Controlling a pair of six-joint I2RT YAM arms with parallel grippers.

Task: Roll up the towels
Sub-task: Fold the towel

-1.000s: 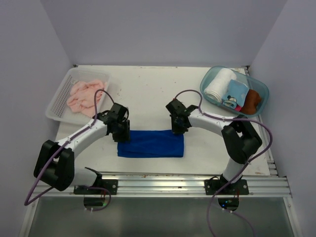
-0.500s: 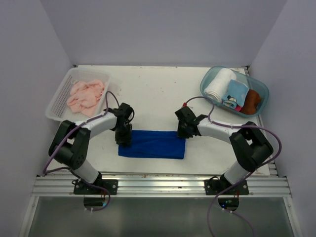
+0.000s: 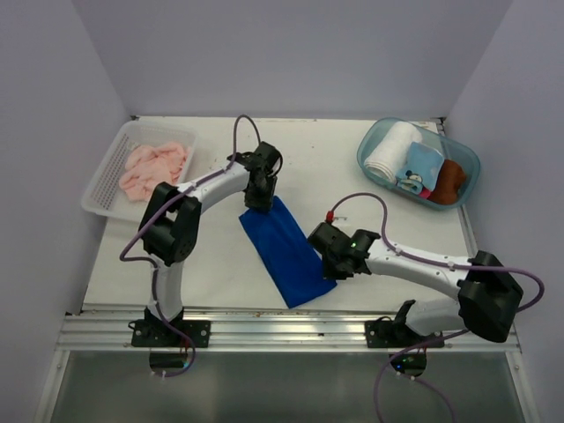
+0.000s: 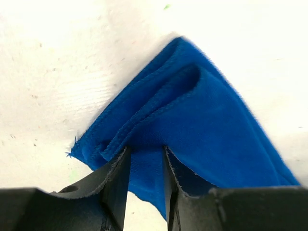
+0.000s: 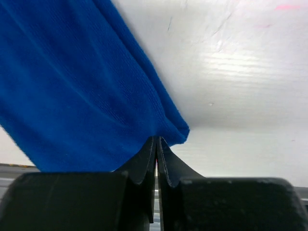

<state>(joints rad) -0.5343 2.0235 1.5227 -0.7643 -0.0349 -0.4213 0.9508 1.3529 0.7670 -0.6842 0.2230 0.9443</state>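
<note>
Gripping: my left gripper (image 3: 261, 204) pinches the far end of the blue towel (image 3: 289, 254); my right gripper (image 3: 330, 264) is clamped on its near right corner.
Towel: slantwise, from mid-table to the near edge.
Basket (image 3: 100, 190), far left corner: pink towel (image 3: 154, 170).
Tub (image 3: 362, 155), far right corner: white roll (image 3: 389, 154), cartoon cloth (image 3: 419, 166).
Arms: left reaches far; right stretches low leftward.

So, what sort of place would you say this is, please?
Probably a lab workcell: plain walls enclose a white table, an aluminium rail anchors the left arm and right arm, gripping a blue towel.
</note>
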